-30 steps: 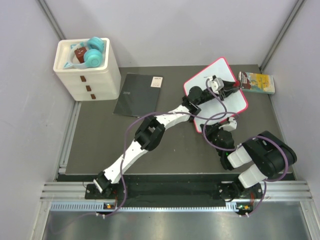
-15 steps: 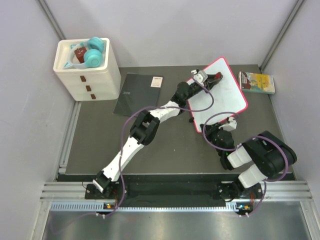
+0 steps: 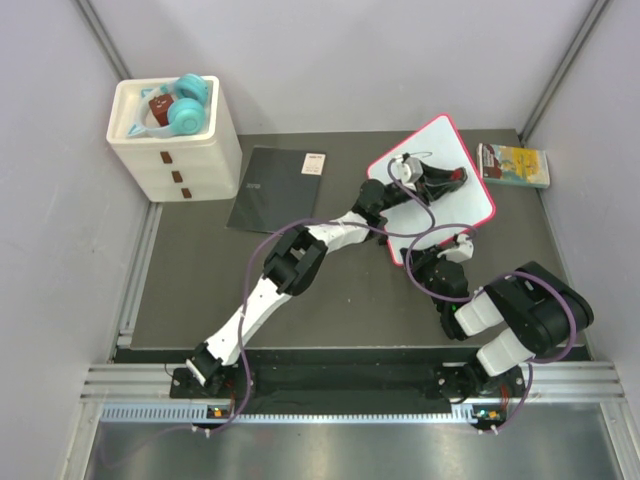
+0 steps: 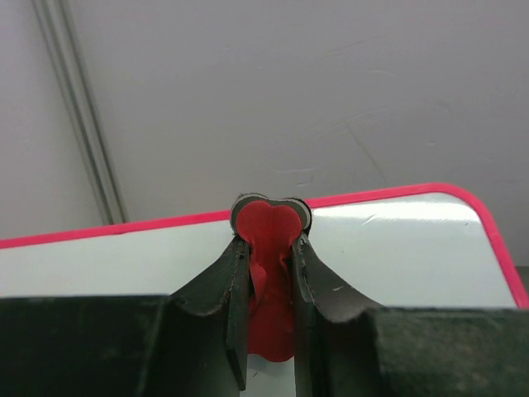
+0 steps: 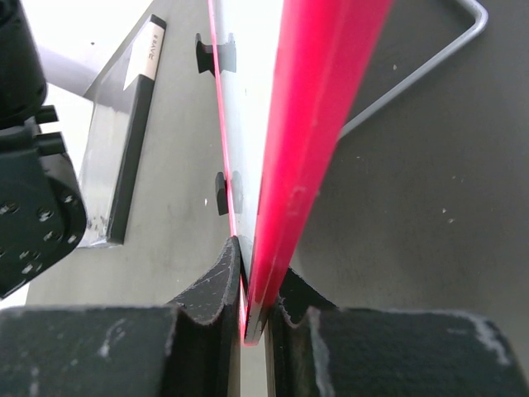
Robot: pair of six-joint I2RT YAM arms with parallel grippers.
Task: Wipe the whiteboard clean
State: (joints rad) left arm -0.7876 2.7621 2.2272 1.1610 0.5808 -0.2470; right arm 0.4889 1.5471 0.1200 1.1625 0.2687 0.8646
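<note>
Overhead view of a dark grey bench [image 3: 200,290] enclosed by pale grey walls, with two white robot arms fixed at its near edge

A whiteboard [image 3: 472,200] with a thin pink-red frame and rounded corners sits toward the far right corner of the bench, turned at a slant to the bench edges. The left arm stretches across it, and the left fingers [image 4: 234,266] are clenched on a small red eraser [image 4: 269,225] with a lobed top, held over the board's white face near its far edge. The right fingers [image 5: 221,277] are clamped on the board's near edge and pinch the red frame [image 5: 318,116] between them. A thin dark scribble shows on the bare parts of the board, though the arm hides some of it.

The board looks stiff, thin and light, with a smooth, slippery face. It stands on small black feet [image 5: 216,51], so it would probably slide or rock under a wiping push unless it is pinned. The frame edge looks like the safest place to hold it, since that leaves the writing face free.

A flat black notebook [image 3: 278,188] lies near the middle of the far edge. A small yellow-green book [image 3: 515,165] lies just beside the board in the far right corner. A white drawer unit [image 3: 175,150] in the far left corner carries teal headphones [image 3: 190,105]
</note>
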